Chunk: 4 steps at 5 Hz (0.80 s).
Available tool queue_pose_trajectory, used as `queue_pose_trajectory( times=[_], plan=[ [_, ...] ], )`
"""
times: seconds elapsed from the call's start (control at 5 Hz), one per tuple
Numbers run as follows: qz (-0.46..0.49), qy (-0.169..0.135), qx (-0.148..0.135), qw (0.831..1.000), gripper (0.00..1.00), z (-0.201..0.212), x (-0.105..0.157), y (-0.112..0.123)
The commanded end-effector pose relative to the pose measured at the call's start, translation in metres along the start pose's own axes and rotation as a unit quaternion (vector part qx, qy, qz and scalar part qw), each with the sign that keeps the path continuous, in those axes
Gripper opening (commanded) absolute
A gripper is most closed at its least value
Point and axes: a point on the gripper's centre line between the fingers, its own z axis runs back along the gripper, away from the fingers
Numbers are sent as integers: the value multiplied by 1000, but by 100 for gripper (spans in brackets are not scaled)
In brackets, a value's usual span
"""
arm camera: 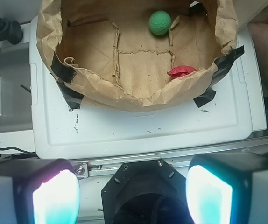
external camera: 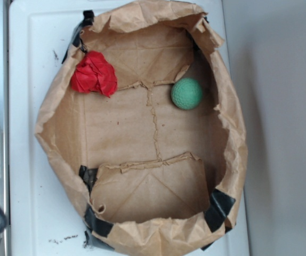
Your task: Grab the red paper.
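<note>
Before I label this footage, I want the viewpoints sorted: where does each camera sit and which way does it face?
Exterior: overhead, looking straight down into the brown paper bag on the white tray; no gripper visible.
Wrist: mounted on the arm, set back from the tray, looking forward and down; the gripper fills the bottom edge, fingers wide apart and holding nothing.
Shared: both show the bag, the tray, the red paper against the bag's wall, and the green ball.

A crumpled brown paper bag [external camera: 142, 133], rolled down into a shallow basin, sits on a white plastic lid [external camera: 30, 176]. Strips of black tape [external camera: 219, 208] hold its rim at several corners. A round green dimpled ball [external camera: 186, 94] rests on the bag's floor near one wall.
</note>
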Motion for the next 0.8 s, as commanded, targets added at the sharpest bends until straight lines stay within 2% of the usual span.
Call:
queue_pose_trajectory(
  times=[0.0,0.4,0.6],
  plan=[
    [0,0,0,1000,100,0,0,0],
    [-71,-4,-6,997,100,-13,82,-2],
    [-193,11,-1,981,100,-36,111,-5]
  ],
)
